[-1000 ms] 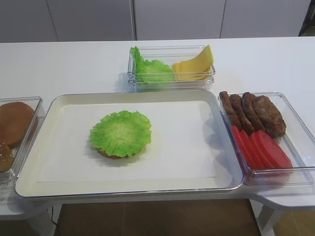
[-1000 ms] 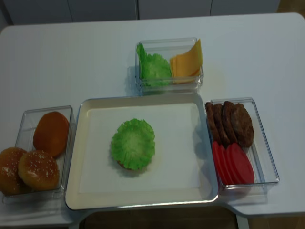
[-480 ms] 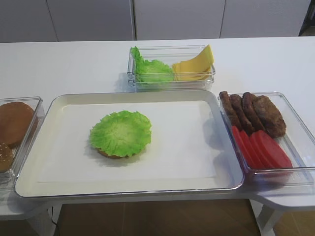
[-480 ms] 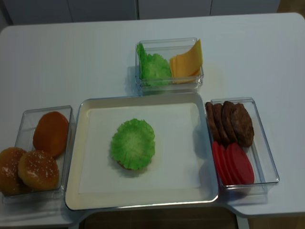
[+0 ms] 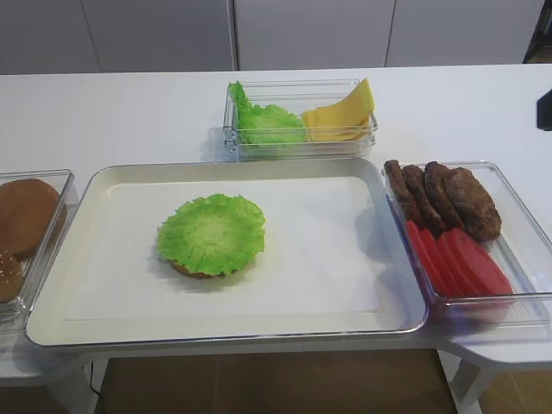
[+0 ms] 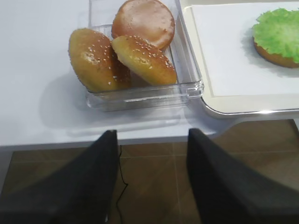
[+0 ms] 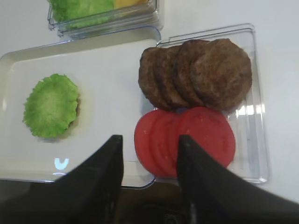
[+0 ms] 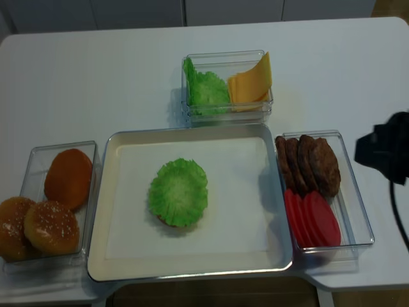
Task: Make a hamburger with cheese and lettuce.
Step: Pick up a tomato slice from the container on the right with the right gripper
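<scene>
Black arm [image 8: 386, 152], thin black cable [image 8: 401, 220], matte finish

The right gripper [image 7: 150, 177] hangs with jaws spread wide, holding nothing; the left gripper [image 6: 152, 179] likewise gapes, empty.

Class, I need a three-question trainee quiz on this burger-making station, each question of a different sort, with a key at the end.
1. True or false: a cheese slice already lies on the hamburger in the tray.
2. Multiple choice: the cheese shares its clear container with A) patties, B) spare lettuce, C) buns.
3. Fill in: in the right wrist view, the right gripper hangs with open jaws above the red ______ slices.

Key:
1. False; only the lettuce leaf tops the bun base.
2. B
3. tomato
</scene>
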